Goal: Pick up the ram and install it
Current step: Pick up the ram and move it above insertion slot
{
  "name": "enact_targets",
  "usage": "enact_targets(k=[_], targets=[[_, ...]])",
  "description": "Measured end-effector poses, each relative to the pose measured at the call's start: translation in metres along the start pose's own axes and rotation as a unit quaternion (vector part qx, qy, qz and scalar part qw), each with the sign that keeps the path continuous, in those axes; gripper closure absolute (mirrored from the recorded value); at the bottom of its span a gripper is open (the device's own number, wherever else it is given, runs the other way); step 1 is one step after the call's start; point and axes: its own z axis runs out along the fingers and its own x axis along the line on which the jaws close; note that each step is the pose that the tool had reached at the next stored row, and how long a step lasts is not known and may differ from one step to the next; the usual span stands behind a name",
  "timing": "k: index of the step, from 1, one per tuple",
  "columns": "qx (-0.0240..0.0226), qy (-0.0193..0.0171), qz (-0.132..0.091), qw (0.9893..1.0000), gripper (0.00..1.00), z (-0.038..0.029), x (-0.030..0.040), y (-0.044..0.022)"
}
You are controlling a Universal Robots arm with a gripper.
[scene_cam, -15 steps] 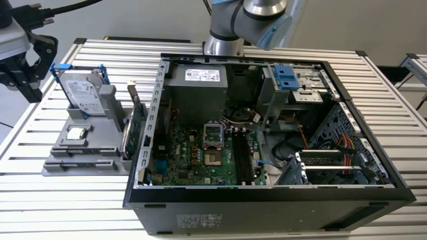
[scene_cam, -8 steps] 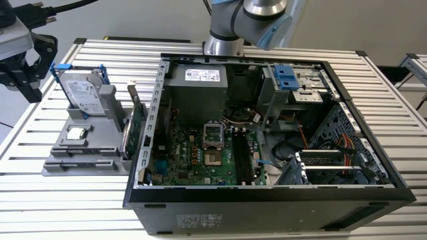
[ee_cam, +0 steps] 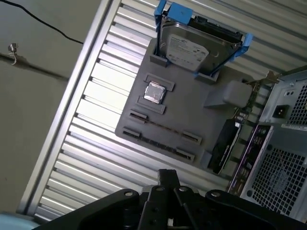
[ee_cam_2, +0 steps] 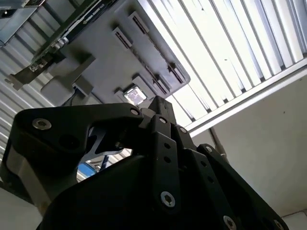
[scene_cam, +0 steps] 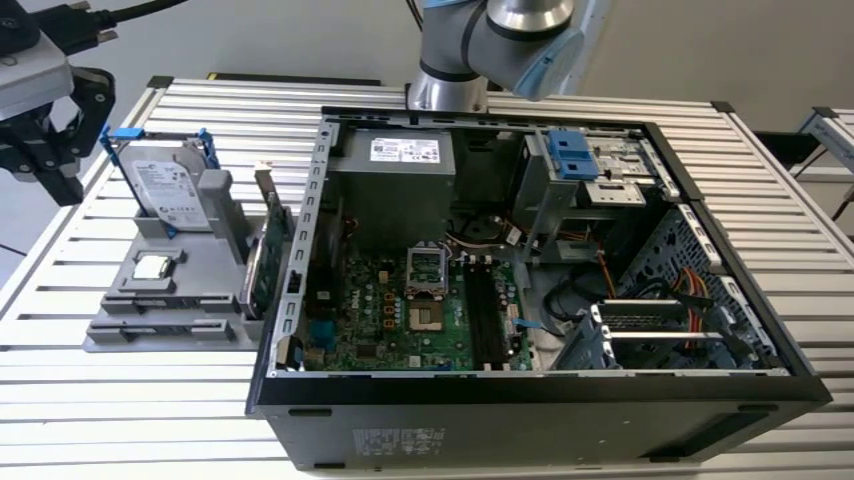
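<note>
The ram (ee_cam: 162, 127) is a slim dark stick lying on edge in a slot of the grey parts holder (ee_cam: 192, 105). A second like stick (ee_cam: 156, 143) lies in the slot beside it. In the exterior view the ram (scene_cam: 171, 304) sits near the holder's front, at that view's left of the open computer case (scene_cam: 534, 385). My gripper (scene_cam: 60, 185) hangs at the far left, high above the table and over the holder. Its black fingers (ee_cam: 168, 176) meet at the tip, shut with nothing held, and the gripper (ee_cam_2: 157, 103) also shows in the second wrist view.
On the holder stand a silver hard drive in a blue frame (scene_cam: 171, 185), a processor chip (scene_cam: 154, 266) and a green expansion card (scene_cam: 276, 255). Black memory slots (scene_cam: 483, 312) run along the motherboard inside the case. The arm's base (scene_cam: 447, 92) stands behind the case on the slatted table (scene_cam: 120, 400).
</note>
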Motion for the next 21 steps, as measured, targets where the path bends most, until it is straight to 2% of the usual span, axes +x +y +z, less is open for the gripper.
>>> enact_targets(k=[11,21], targets=[[0.0001,0.0012,-0.030,0.9996,1.00,0.0000,-0.0001,0.0001],[0.0003,0.0024,-0.058,0.9983,1.00,0.0000,-0.0001,0.0002]])
